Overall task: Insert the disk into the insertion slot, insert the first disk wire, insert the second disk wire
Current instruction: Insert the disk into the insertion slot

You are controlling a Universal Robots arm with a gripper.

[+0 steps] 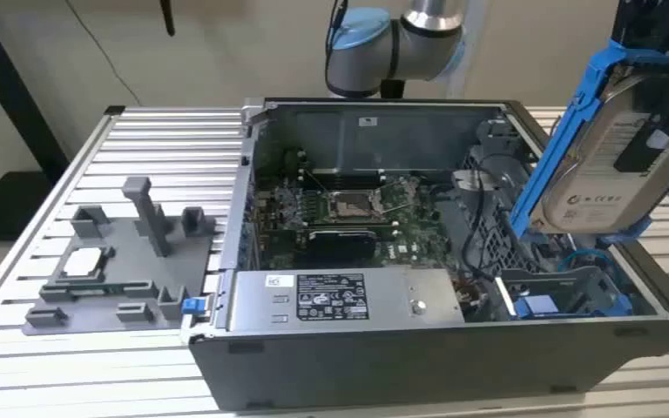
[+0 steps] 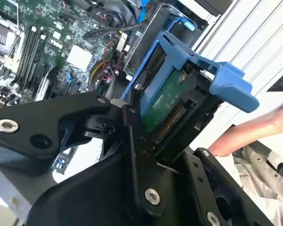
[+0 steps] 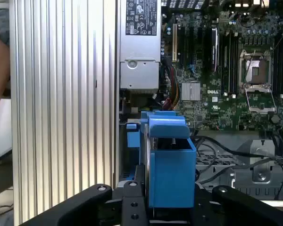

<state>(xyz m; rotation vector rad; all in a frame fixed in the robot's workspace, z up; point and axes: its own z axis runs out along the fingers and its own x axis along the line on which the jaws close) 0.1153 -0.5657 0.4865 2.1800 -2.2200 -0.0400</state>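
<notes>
My gripper (image 1: 648, 131) is shut on the disk (image 1: 602, 174), a silver drive with a white label in a blue carrier, held tilted and almost upright above the open computer case at the exterior view's right. In both wrist views the black fingers (image 2: 137, 141) clamp the carrier (image 3: 172, 169), and the disk's green underside (image 2: 167, 101) shows in the second. The insertion slot (image 1: 567, 296), a grey bay with blue rails, lies below the disk inside the case, apart from it (image 2: 155, 33). A blue cable (image 1: 584, 257) loops beside the bay; I cannot tell which cables are the disk wires.
Inside the case (image 1: 428, 357) are the motherboard with its silver socket (image 1: 352, 205) and a grey power supply box with a sticker (image 1: 334, 300). A grey fixture (image 1: 125, 261) stands on the slatted table at the exterior view's left. A person's arm (image 2: 254, 132) is beyond the table, away from the gripper.
</notes>
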